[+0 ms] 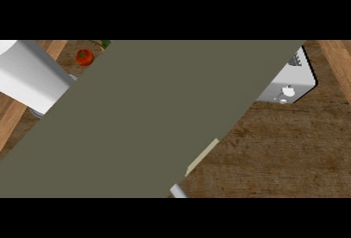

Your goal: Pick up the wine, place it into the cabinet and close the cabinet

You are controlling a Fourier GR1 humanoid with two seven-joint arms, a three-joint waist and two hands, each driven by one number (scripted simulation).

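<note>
The panel (pixel 151 121) looks matt and smooth, the counter (pixel 288 148) rough-grained wood, the tomato (pixel 84 57) glossy.

A brown, rough-grained wooden tabletop (pixel 288 153) fills the lower right of the view. Toward the upper right stands a white boxy appliance (pixel 299 76) with a dark outline, of which only one corner shows. A round white knob (pixel 289 91) sits on its near face, with a smaller one just below it. Well apart from the appliance, at the upper left, a round red tomato (pixel 84 57) lies on the wood. A small green scrap (pixel 103 43), too little to identify, shows just beside it. Paler wooden strips (pixel 339 62) border the tabletop at the right and left edges.
</note>
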